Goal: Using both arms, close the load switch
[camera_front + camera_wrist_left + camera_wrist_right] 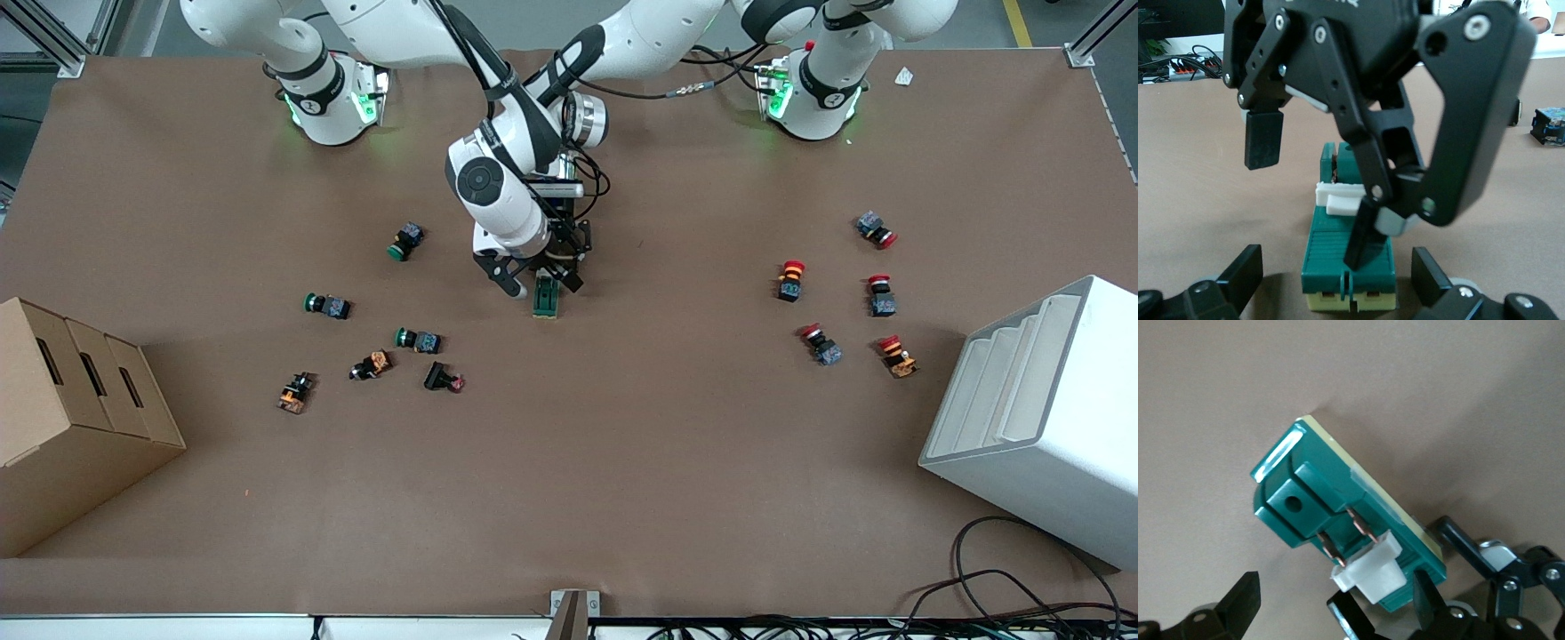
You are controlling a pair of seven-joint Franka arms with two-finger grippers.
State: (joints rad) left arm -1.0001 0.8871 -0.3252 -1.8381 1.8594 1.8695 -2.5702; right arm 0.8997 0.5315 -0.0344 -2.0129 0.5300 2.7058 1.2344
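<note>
The load switch [546, 299] is a dark-green block on a cream base, lying on the table between the two arms. In the left wrist view the load switch [1348, 250] lies between the fingers of my left gripper [1338, 277], which is open with a gap on each side. My right gripper [1313, 193] is open above it, with one fingertip [1361, 243] on the green top beside the white lever [1341, 198]. In the right wrist view my right gripper [1335, 600] is open around the white lever [1371, 573]. Both the left gripper [553, 269] and the right gripper [539, 284] show in the front view.
Green-capped push buttons [407, 241] and several others [418, 340] lie toward the right arm's end, near a cardboard box [71, 418]. Red-capped buttons [790, 280] lie toward the left arm's end, near a white rack [1040, 418]. Cables [1005, 596] hang at the table's front edge.
</note>
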